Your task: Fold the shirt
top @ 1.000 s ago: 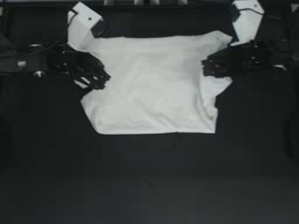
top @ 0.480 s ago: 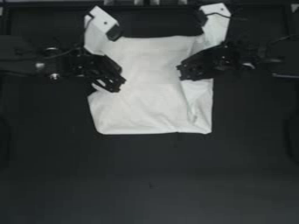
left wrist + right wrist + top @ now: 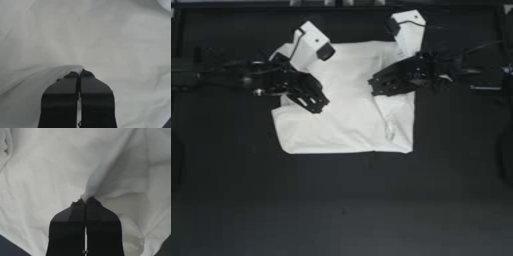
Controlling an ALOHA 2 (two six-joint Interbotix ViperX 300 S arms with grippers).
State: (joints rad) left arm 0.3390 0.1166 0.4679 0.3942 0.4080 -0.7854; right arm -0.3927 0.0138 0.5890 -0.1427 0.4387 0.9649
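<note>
Side-fold step: left gripper [image 3: 314, 102] and right gripper [image 3: 379, 87], fingers clamped on soft white cloth T-shirt [image 3: 346, 125], are needing inward laying next.

Saw a dark, matte table [image 3: 342, 210] stretching well past the left gripper [image 3: 319, 104] and the right gripper [image 3: 374, 89] on every side. Noted a paler frame strip [image 3: 338, 3] beyond both, under dim, even light.
</note>
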